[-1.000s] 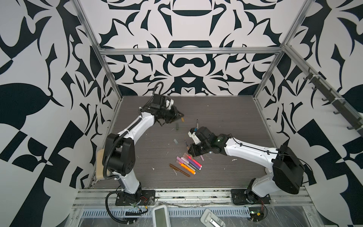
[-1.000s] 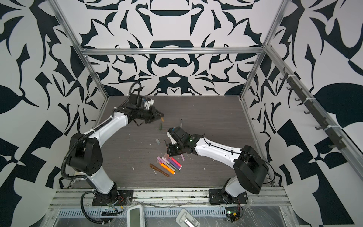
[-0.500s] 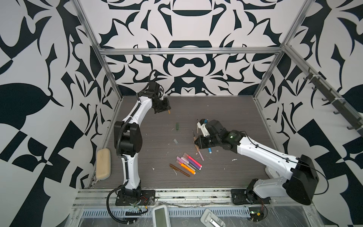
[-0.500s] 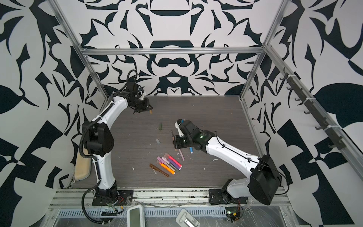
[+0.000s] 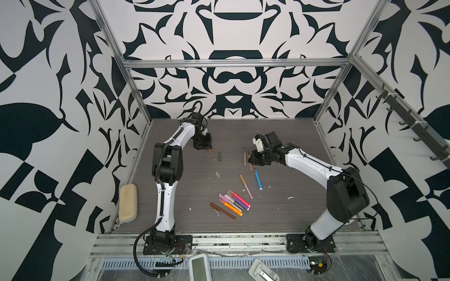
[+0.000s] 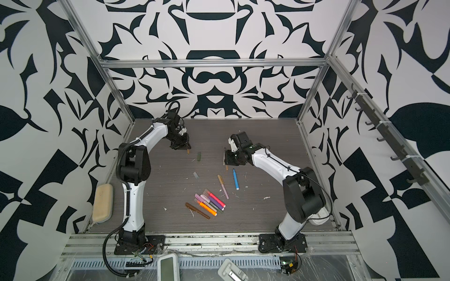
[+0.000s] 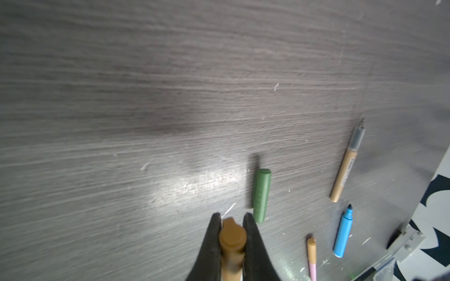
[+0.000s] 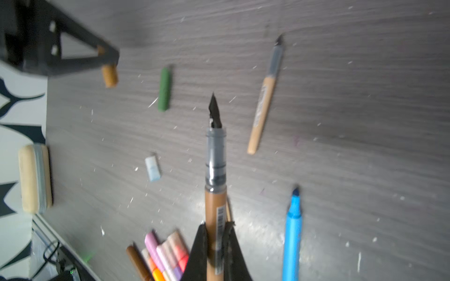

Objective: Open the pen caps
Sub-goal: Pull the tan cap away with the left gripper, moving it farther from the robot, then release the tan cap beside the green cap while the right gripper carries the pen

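My left gripper point(image 7: 231, 217) is shut on a brown pen cap point(image 7: 232, 237), which hangs just above the table at the back left point(image 5: 209, 151). Across from it, my right gripper point(image 8: 215, 225) is shut on a tan pen point(image 8: 215, 170) with its black brush tip bare, right of centre in both top views point(image 5: 251, 166). The two grippers are well apart. A green cap point(image 5: 220, 156) lies loose between them, and a translucent cap point(image 5: 218, 175) lies nearer the front. An uncapped tan pen point(image 8: 264, 102) and an uncapped blue pen point(image 5: 258, 179) lie on the table.
A bundle of several capped pens point(image 5: 233, 202) lies front of centre, with a brown pen point(image 5: 222, 210) beside it and a gold-and-pink pen point(image 5: 246, 186) behind. A beige case point(image 5: 127, 205) sits at the table's left edge. White scraps are scattered about.
The grippers were close together at mid-table a second ago and have pulled apart. The left went to the back left with the cap, the right went mostly to the back and a little rightwards with the bare-tipped pen.
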You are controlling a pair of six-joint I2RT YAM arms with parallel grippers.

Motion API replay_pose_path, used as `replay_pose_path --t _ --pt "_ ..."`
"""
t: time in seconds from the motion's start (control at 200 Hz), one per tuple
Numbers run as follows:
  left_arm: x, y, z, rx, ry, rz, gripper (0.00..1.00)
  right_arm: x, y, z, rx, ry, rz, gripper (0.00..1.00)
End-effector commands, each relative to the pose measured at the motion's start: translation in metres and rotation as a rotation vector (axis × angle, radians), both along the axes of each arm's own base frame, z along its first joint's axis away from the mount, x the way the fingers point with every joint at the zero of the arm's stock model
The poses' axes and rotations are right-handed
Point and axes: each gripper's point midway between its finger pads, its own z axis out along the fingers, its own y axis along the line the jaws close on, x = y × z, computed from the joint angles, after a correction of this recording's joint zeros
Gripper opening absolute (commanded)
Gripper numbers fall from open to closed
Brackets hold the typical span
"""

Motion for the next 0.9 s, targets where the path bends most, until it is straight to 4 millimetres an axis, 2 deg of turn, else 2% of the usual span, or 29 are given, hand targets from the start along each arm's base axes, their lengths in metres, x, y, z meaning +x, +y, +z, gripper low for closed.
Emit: replay_pose_path --t 0.0,0.155,0.345,0.6,0.77,0.895 --pt "-0.017 -0.008 -0.011 0.029 0.061 -0.050 0.06 0.022 -0.002 0.003 0.068 0.004 -0.026 0.00" --pt "-0.021 -0.016 -0.026 0.031 0.101 -0.065 0.06 0.033 -0.005 -0.005 0.054 0.015 -0.035 0.00" --pt "-0.028 -0.023 -0.036 0.046 0.129 -0.090 0.11 0.037 -0.009 -0.012 0.039 0.029 -0.041 0.00" --pt "-0.027 -0.024 -0.040 0.081 0.134 -0.102 0.17 0.037 -0.010 -0.008 0.040 0.027 -0.045 0.00" --pt "-0.026 -0.023 -0.040 0.085 0.133 -0.099 0.27 0.037 -0.011 -0.006 0.038 0.024 -0.048 0.00" --pt "-0.026 -0.024 -0.040 0.085 0.135 -0.099 0.29 0.036 -0.012 -0.009 0.036 0.032 -0.051 0.00"
